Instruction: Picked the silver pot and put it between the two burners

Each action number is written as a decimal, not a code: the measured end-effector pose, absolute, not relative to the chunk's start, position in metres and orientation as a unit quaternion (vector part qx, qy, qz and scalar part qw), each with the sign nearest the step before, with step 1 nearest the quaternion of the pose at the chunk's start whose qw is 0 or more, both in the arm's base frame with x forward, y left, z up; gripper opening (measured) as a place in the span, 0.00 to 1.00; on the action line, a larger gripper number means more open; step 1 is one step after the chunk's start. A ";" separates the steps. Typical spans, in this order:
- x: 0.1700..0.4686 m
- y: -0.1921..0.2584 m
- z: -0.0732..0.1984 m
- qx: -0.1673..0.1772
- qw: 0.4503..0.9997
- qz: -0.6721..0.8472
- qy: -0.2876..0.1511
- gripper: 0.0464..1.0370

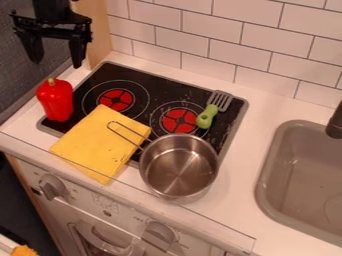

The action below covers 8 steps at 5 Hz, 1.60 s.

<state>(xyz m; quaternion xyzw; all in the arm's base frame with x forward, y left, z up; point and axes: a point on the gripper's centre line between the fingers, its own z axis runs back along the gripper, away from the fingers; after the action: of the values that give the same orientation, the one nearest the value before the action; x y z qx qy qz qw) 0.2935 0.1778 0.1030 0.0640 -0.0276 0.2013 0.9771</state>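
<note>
Fingers (78,52): parted, empty, at upper left above red pepper (56,102).
Yellow cloth (93,145): folded, beneath wire handle (109,125); best not dragged.
Panel markings (105,202): too small to read.
Silver pot (177,172): upright, just before right burner (179,121). Step judged in hand: line up over rim, close squarely, lift level above the cloth, lower between that and left burner (116,100).
Green spatula (208,116): beside right burner; a likely snag.

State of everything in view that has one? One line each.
Silver metal pot: upright, lidless, empty
Yellow folded cloth: lying flat
Red plastic pepper: standing upright, stem up
Green-handled grey spatula: lying down
Black two-finger gripper: open, holding nothing
Red-centred black stove burners: on/off can't tell
</note>
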 end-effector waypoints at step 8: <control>0.261 -0.051 0.074 -0.005 0.998 -0.068 -0.016 0.96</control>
<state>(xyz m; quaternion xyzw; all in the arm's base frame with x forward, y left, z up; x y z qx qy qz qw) 0.2609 -0.0513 0.0740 -0.0053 -0.0164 -0.0677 0.9976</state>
